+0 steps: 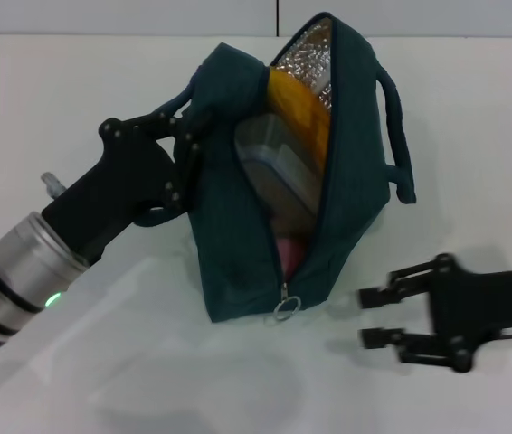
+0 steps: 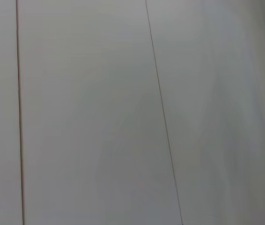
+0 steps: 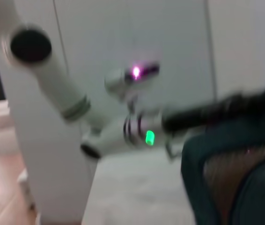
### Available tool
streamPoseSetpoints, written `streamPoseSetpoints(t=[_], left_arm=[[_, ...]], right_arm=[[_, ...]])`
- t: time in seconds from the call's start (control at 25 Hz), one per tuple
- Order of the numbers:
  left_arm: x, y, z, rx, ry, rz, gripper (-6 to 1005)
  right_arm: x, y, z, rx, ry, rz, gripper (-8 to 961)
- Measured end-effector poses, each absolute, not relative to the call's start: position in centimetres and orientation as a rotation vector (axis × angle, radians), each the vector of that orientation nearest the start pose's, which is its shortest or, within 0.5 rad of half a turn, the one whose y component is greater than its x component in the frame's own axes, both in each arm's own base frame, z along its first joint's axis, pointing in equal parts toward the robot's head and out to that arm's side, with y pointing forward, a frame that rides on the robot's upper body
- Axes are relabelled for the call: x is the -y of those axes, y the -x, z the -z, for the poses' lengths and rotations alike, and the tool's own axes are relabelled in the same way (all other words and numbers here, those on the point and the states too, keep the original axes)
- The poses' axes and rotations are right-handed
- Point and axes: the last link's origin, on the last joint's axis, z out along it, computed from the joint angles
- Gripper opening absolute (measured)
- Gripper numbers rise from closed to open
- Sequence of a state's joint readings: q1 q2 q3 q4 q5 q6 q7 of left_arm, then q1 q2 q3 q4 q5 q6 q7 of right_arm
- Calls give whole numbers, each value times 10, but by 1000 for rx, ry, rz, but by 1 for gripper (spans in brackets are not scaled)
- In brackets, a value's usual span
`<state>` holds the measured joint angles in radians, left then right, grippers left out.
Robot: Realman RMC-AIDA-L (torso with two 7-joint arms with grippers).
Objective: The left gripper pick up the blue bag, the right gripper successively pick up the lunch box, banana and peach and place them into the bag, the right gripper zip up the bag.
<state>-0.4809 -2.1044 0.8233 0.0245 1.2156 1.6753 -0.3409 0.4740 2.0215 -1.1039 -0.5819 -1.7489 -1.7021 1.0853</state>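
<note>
Blue bag (image 1: 238, 262) stands unzipped on the table (image 1: 75, 108), lunch box (image 1: 279, 172), banana (image 1: 301, 113) and peach (image 1: 289, 253) inside; left gripper (image 1: 184, 136) grasps its left side, right gripper (image 1: 369, 316), part open, reaches in from its right.

White table (image 1: 75, 99) under everything; pale wall panels (image 2: 85, 117) with thin vertical seams behind.

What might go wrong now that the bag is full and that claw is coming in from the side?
The right gripper reaches open toward the zipper ring; the ring is small and could be missed. The banana and lunch box bulge in the blue bag, so the zipper might jam. The left gripper holds only one side, so the bag may tip.
</note>
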Motion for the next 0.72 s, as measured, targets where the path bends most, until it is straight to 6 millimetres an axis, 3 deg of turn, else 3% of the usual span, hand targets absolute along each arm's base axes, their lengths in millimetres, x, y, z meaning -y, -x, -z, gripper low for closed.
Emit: streamPoseSetpoints(t=[0.24,0.72], left_arm=[[-284,252,42,109,2100,1157,47],[-286,251,42,107,2098,1161,47]], right_arm=[[-300,-237,61,-183,3065,-672,371],[-305,-205,91,-14,3163,-590,369]])
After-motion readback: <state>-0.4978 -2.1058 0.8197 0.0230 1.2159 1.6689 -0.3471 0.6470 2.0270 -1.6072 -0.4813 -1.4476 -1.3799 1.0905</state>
